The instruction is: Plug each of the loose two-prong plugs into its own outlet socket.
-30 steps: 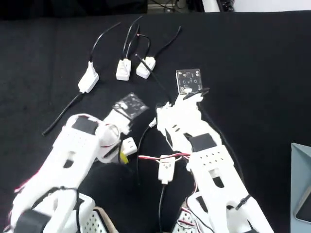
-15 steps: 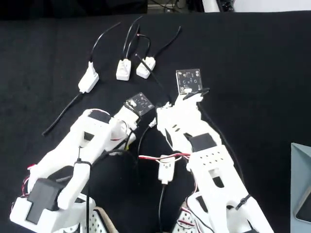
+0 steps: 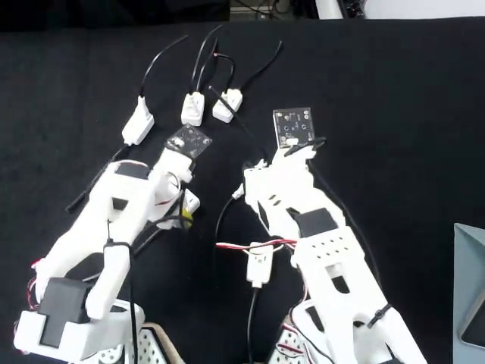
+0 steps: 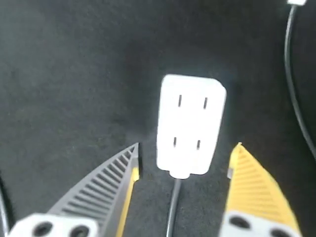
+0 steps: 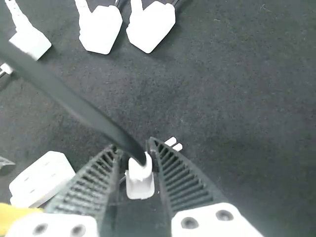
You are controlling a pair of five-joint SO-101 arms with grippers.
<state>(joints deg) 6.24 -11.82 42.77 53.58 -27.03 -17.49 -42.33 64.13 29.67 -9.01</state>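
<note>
A black cloth-covered table point(image 3: 394, 114) carried both white arms. The left gripper point(image 4: 187, 146) stood open, its grey and yellow fingers flanking a white rectangular outlet block point(image 4: 190, 123) that lay flat on the cloth, two pairs of slots facing up, with a gap on each side. The right gripper point(image 5: 132, 144) was clamped on a small white two-prong plug point(image 5: 138, 181) trailing a black cable point(image 5: 64, 96). Beyond both grippers lay three white outlet blocks with plugs already pushed into them point(image 3: 192, 108) point(image 3: 226, 106).
</note>
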